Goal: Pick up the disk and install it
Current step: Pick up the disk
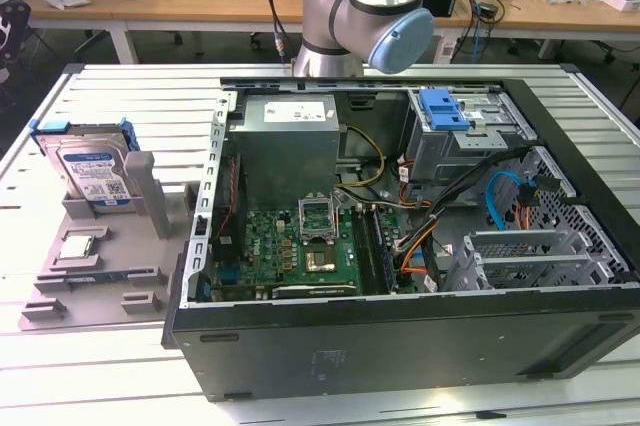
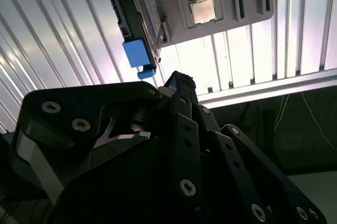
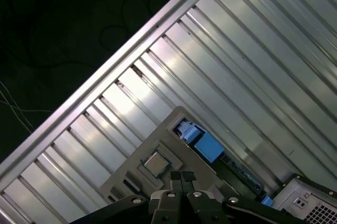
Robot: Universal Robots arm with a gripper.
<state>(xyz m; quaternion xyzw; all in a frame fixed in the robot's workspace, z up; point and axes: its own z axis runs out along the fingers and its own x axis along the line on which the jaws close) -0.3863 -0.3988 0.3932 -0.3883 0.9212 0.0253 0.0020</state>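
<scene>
A: Arm pose first.

B: We log one arm [image 1: 365, 16] at the top middle of the exterior view. Its silver tube and pale blue joint caps rise behind the open computer case [image 1: 400, 346]. In both wrist views the gripper [image 3: 181, 177] [image 2: 179, 81] reaches out over the ribbed bench [image 3: 237, 50] toward the grey fixture [image 1: 125, 251].

A: Gripper state?

B: We read the jaws as closed tip to tip, with nothing between them. We see no contact with anything on the fixture.

A: And the disk?

B: We count one disk [image 1: 92, 171] [image 2: 136, 52] [image 3: 209, 146]. It sits at the exterior view's left, about mid-height. It stands on edge in a slot of the fixture, label toward the camera, with the blue carrier around its rim. Both wrist views show it edge-on beyond the gripper tips, well apart from them.

A: Other counts?

B: We note one chip [image 1: 80, 244], flat in its holder on the fixture, nearer the camera than the disk and not touching it. One blue bracket [image 1: 445, 106] sits in the drive bay at the case's upper right. There is one case, on its side with the panel off, just beside the fixture toward the exterior view's right. One fixture, one bench under both.
</scene>
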